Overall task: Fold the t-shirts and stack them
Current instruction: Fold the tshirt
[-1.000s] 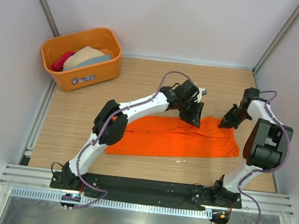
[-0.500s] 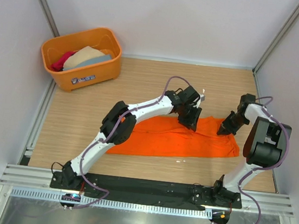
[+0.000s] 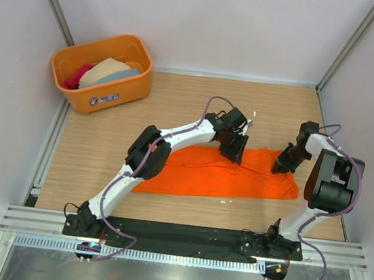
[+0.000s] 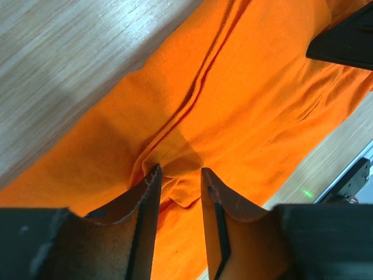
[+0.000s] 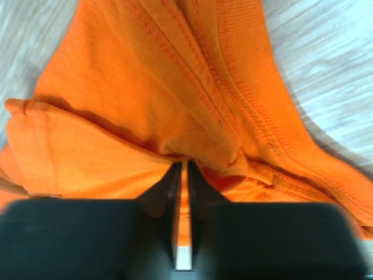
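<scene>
The shirt (image 3: 197, 172) lies flat on the table (image 3: 177, 105), well apart from the tub (image 3: 114, 93) that holds the other shirts (image 3: 107, 69). Its long axis runs left to right across the top view, with the right end slightly farther from the bases.

Both grippers stand on the far long edge, toward the right end. The left gripper (image 3: 236, 154) is inboard. The right gripper (image 3: 279, 168) is at the end corner, so the right arm is nearer to that end. The bulk of the cloth extends left and toward the bases from both.

Left gripper: jaws part open, tips pressed on the cloth, straddling a raised pucker beside a lengthwise crease. A grip is not confirmed. Right gripper: jaws almost together, a thin fold of hem pinched between them.

Compared with one second ago, both grippers have shifted toward the bases and sit lower on the cloth. The left jaws have narrowed slightly. The shirt outline is nearly unchanged.
</scene>
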{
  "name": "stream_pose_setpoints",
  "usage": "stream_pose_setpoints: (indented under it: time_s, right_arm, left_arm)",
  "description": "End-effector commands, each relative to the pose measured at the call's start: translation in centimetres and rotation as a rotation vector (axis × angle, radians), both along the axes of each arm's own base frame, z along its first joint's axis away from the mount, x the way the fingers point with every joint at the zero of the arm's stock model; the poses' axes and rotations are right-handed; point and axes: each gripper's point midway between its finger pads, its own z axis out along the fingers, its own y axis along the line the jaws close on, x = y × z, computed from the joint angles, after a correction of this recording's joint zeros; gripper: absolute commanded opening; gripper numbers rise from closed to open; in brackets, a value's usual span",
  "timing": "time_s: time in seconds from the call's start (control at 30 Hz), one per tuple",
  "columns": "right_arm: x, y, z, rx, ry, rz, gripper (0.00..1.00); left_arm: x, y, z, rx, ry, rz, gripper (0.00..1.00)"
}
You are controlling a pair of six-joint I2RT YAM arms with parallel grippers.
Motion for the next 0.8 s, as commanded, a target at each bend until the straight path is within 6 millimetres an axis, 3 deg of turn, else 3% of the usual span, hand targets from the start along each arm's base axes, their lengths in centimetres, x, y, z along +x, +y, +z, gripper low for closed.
stream_pose_setpoints:
  time_s: [0.0, 0.13, 0.23, 0.33, 0.53, 0.77]
  right_arm:
    - [0.3, -1.0, 2.1, -0.052, -0.039, 0.014, 0.17]
    - [1.1, -1.2, 4.8, -0.068, -0.098, 0.016, 0.32]
    - [1.2, -1.3, 5.1, -0.076, -0.102, 0.024, 0.34]
    - [1.1, -1.4, 4.2, -0.076, -0.088, 0.045, 0.36]
    - [1.4, -1.3, 2.5, -0.065, -0.08, 0.093, 0.38]
    - [2.0, -1.7, 1.7, -0.079, -0.083, 0.117, 0.42]
  left_arm:
    - [-1.4, 1.1, 1.6, 0.02, 0.008, -0.034, 0.37]
    - [-1.0, 0.4, 5.8, -0.049, -0.035, -0.028, 0.43]
    - [-0.6, 0.0, 8.3, -0.091, -0.062, -0.015, 0.45]
    - [-0.7, -0.2, 8.5, -0.102, -0.056, -0.018, 0.45]
    - [-0.8, -0.4, 6.7, -0.087, -0.011, -0.018, 0.44]
    - [-0.5, 0.5, 5.6, -0.053, -0.01, -0.003, 0.44]
